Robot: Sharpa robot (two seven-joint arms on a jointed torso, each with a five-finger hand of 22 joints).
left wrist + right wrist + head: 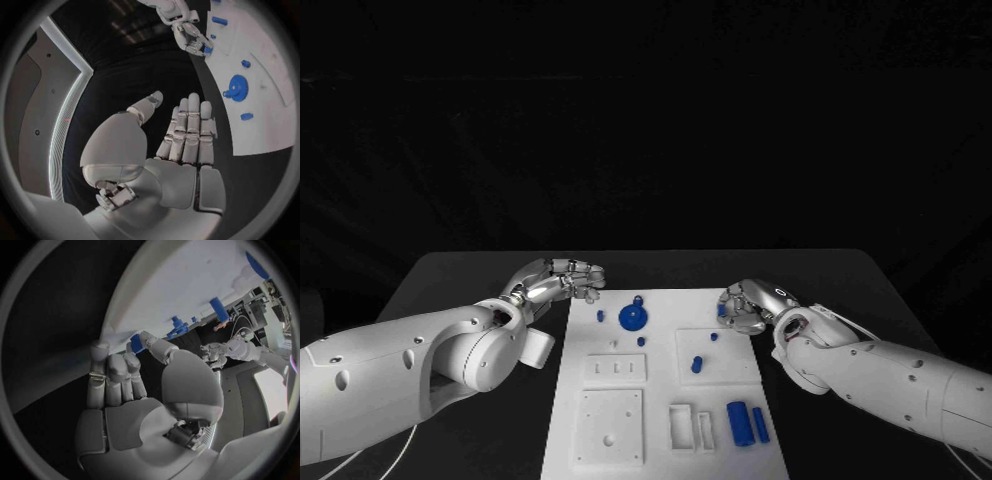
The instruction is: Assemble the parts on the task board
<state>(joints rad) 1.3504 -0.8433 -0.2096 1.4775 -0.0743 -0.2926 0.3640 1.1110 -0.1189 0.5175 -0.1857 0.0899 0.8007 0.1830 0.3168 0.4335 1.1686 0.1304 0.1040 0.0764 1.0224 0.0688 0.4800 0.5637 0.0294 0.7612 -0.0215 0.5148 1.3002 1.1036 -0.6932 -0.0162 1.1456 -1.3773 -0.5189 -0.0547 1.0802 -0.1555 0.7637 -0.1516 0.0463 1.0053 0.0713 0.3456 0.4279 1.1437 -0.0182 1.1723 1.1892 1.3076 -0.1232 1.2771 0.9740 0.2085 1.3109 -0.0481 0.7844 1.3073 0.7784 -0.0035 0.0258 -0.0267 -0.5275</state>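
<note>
matt white task board (661,400), matt black table (473,275)

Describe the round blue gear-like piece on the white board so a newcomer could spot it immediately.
Start at the white task board in the middle of the black table, then look to its far end, between the two silver hands. The round blue disc lies there, nearer the left hand. It is the widest blue part and the only flat circular one; its neighbours are small pegs, and the pieces at the near end are long cylinders.
</note>
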